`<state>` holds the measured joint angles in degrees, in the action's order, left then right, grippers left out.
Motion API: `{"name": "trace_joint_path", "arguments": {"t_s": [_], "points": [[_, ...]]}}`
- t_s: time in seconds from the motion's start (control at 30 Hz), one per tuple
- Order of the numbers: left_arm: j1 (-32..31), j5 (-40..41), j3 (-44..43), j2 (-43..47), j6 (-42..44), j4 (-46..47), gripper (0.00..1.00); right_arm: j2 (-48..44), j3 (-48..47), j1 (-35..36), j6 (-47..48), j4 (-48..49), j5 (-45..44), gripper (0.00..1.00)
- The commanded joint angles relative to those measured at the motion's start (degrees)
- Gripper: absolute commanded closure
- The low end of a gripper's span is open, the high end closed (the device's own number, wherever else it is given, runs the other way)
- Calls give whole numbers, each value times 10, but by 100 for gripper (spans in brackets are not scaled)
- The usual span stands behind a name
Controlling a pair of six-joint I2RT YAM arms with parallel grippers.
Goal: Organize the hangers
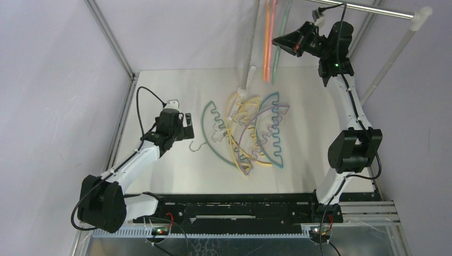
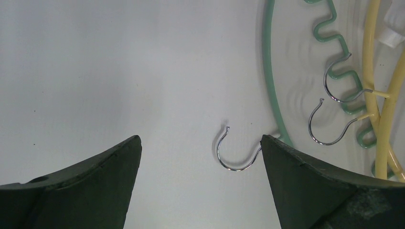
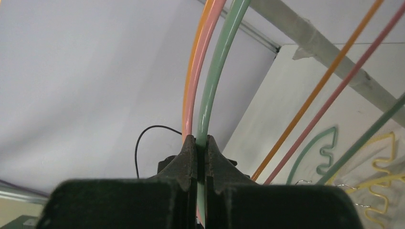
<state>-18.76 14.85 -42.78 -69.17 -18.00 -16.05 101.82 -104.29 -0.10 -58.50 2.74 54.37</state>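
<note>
Closely, hanger hook [image 2: 234, 169] at fingertip [image 2: 286, 164] edge

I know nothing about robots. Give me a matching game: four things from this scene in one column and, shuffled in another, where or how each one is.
1. left arm's fingers
2. right arm's fingers
3. yellow hanger
4. orange hanger

A. lying on the table among others
B. clamped on a green hanger
C. open above a bare metal hook
D. up in the air beside a pink hanger

Pairs: 1-C, 2-B, 3-A, 4-D
</note>
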Motion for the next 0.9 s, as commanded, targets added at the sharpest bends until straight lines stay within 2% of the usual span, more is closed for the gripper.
{"name": "trace_joint_path", "arguments": {"t_s": [0.0,0.23,0.33,0.43,0.5,0.53,0.57,0.7,0.87], "points": [[2,11,-6,17,3,3,1,17,-45,34,30,-46,15,100],[2,9,-10,11,0,5,0,56,-94,59,60,-104,15,100],[2,10,-3,18,-2,7,1,56,-95,57,66,-114,5,96],[2,11,3,19,1,7,1,42,-92,50,85,-147,-19,83],[2,11,7,19,1,7,0,25,-84,44,102,-163,-38,65],[2,9,7,19,1,8,1,17,-77,41,110,-167,-45,53],[3,8,7,18,0,9,1,8,-70,40,119,-172,-52,46],[2,2,4,14,-3,13,0,-26,-32,26,132,-167,-68,37],[2,-3,-1,10,-3,17,1,-91,23,7,147,-165,-88,31]]}}
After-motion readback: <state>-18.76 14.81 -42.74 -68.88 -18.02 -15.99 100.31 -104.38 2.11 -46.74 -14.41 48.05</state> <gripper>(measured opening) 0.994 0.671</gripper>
